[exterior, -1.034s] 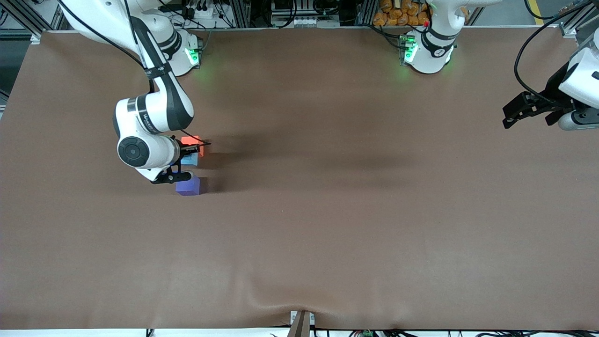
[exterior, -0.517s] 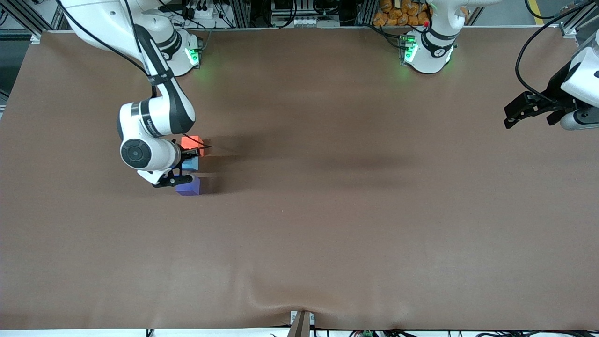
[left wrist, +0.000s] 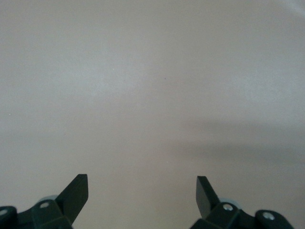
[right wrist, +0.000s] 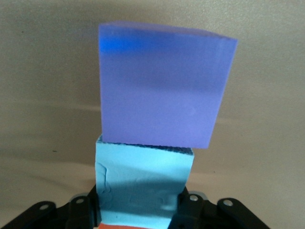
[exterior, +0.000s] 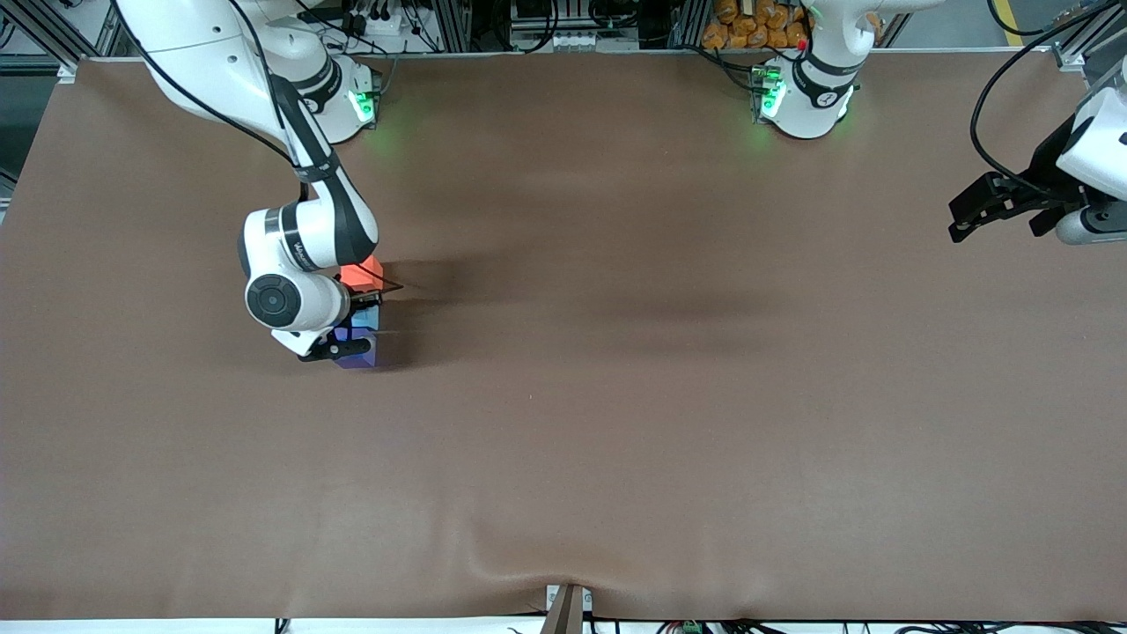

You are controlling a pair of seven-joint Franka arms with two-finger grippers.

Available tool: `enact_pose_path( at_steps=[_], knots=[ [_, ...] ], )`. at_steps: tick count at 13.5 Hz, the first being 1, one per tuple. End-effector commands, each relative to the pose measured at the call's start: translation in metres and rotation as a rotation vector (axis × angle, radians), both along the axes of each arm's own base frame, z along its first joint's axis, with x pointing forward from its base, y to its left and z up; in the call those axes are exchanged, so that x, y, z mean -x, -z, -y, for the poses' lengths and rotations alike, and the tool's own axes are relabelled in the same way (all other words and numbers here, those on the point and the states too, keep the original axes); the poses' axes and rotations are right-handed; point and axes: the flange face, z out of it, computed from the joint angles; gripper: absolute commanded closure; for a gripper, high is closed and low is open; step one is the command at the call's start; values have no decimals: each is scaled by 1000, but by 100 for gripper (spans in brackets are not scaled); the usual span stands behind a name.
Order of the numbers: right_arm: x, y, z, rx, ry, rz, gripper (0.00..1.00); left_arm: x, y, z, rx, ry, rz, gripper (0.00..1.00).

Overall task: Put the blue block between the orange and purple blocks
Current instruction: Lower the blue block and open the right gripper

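Note:
The orange block (exterior: 363,271), the blue block (exterior: 367,314) and the purple block (exterior: 361,354) stand in a short row on the brown table, orange farthest from the front camera and purple nearest. My right gripper (exterior: 357,321) is low over the row, shut on the blue block (right wrist: 143,186). In the right wrist view the blue block touches the purple block (right wrist: 162,86), and a sliver of the orange block (right wrist: 125,226) shows at its other face. My left gripper (exterior: 960,224) waits open and empty at the left arm's end of the table, and in its own wrist view (left wrist: 142,183) only bare table shows.
The brown table cover (exterior: 616,396) has a slight ripple near its front edge. Cables and rails run along the robots' side.
My right hand has shifted a little toward the front camera and the left arm's end, now covering more of the row. The blue block moved with it toward the purple block. The left arm barely moved.

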Motion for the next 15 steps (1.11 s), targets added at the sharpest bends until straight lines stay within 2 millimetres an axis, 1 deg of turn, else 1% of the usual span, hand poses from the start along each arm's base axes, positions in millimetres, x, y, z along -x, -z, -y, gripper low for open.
enact_pose_path(
  at_steps=[1, 2, 3, 4, 5, 6, 8, 9, 10, 11, 12, 14, 15],
  knots=[
    [-1, 0, 3, -7, -15, 2, 0, -5, -3, 9, 7, 30, 32, 0],
    [-1, -5, 3, -8, -14, 2, 0, -6, 0, 11, 10, 32, 26, 0],
    [-1, -9, 3, -7, -15, -9, 0, -7, 2, 8, 10, 27, 21, 0],
    [-3, -19, 2, -10, -15, -10, 0, -8, 4, 6, 11, 24, 18, 0],
    [-8, -38, 0, -18, -15, 7, 0, -10, 6, 6, 12, 26, 17, 0],
    [-16, -60, 7, -26, 1, 24, 0, -11, 6, 7, 12, 27, 23, 0],
    [-32, -113, 28, -42, 43, 44, 0, -10, 6, 7, 12, 27, 24, 0],
    [-41, -140, 43, -50, 70, 67, 0, -10, 6, 6, 12, 27, 23, 0],
    [-48, -169, 62, -59, 101, 97, 0, -10, 5, 5, 12, 29, 23, 0],
    [-51, -192, 86, -69, 131, 129, 0, -10, 4, 4, 12, 26, 26, 0],
    [-50, -216, 116, -88, 134, 165, 0, -12, 5, 3, 14, 24, 29, 0],
    [-40, -255, 166, -120, 118, 219, 0, -15, 4, 5, 17, 28, 51, 0],
    [-31, -282, 179, -123, 137, 253, 0, -17, 6, 5, 18, 28, 51, 0]
  ],
)
